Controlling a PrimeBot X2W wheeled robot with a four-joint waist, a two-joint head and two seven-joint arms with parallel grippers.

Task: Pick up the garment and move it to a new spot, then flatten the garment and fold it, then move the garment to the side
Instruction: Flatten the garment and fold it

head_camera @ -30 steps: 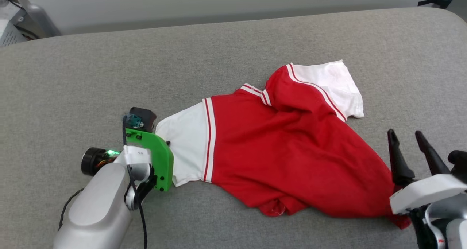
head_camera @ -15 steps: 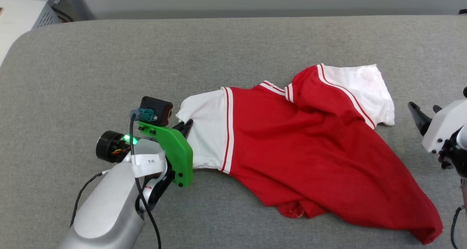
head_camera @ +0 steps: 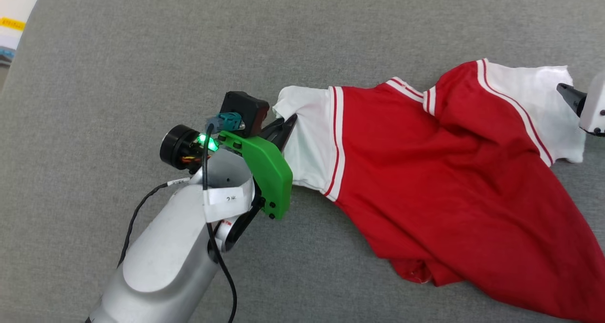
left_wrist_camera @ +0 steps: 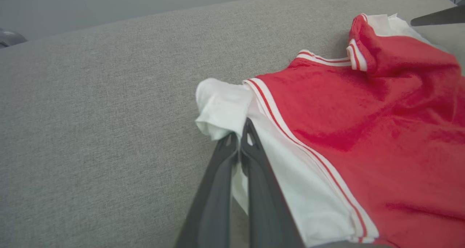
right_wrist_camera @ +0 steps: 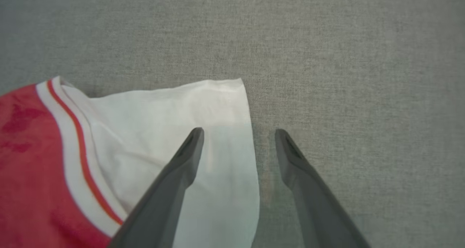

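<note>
head view: you had the garment (head_camera: 449,181) lying crumpled across the grey fabric surface (head_camera: 142,53), its red body bunched and its lower part running off the bottom right of the picture.
item: one garment, red with white short sleeves and red-white striped trim; no numerals faced up.
left gripper (left_wrist_camera: 239,131): fingers were pressed together on the outer edge of the left-side sleeve (left_wrist_camera: 221,106), with a fold of white cloth pinched between them.
right gripper (right_wrist_camera: 238,131): fingers were spread wide and held nothing. one finger was over the right-side sleeve (right_wrist_camera: 174,110) and the other over bare surface, so they straddled the sleeve's open edge. you could not tell from these views whether the tips touched the cloth.
handling, as judged: light, soft and limp. it would sag and drag from any single hold and would not keep its shape. the knit looked smooth, so a shallow pinch might slip.
where to take hold, as judged: sleeve hems or shoulder seams, where doubled cloth and trim gave you more to bite. a matched hold on both sleeves would let you lift it and spread it evenly.
step in hand, as judged: the second hold, on the right-side sleeve, was not yet made; flattening and folding were not begun.
risk: closing the right gripper too near the edge might catch a single layer only, or miss.
</note>
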